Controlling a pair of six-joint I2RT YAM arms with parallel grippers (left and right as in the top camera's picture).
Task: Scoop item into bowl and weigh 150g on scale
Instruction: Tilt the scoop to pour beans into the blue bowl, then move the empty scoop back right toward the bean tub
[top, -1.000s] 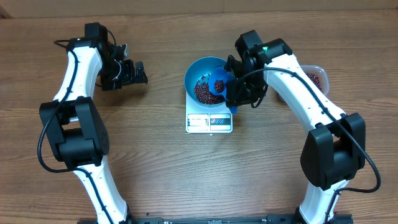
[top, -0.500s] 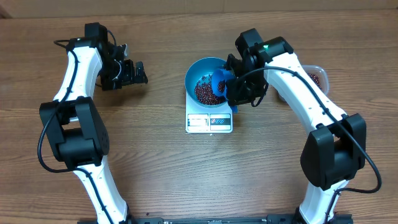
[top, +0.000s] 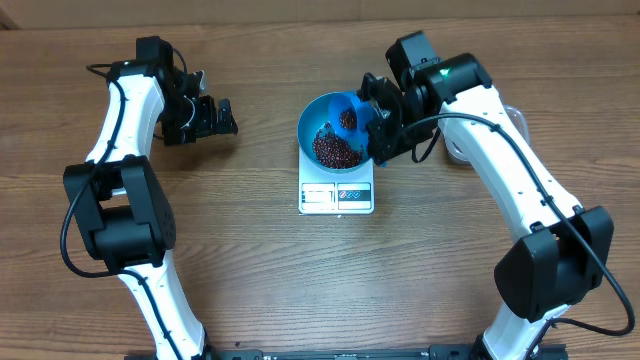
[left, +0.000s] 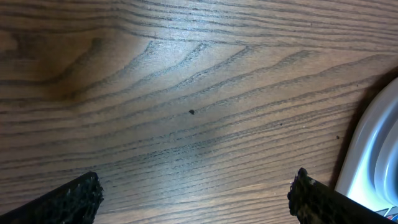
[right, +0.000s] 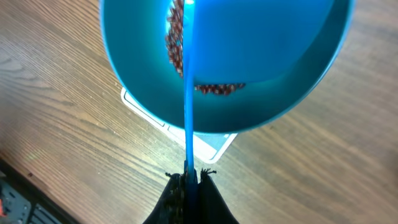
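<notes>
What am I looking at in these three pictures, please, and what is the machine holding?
Two black-and-white robot arms stand at a wooden table. One picture looks down from above; the other two come from a camera on each wrist. A round deep blue bowl of small dark red-brown beans sits on a small white flat kitchen scale. The right gripper is shut on the handle of a small blue plastic scoop, which carries some beans over the bowl. The left gripper hangs open and empty over bare wood.
</notes>
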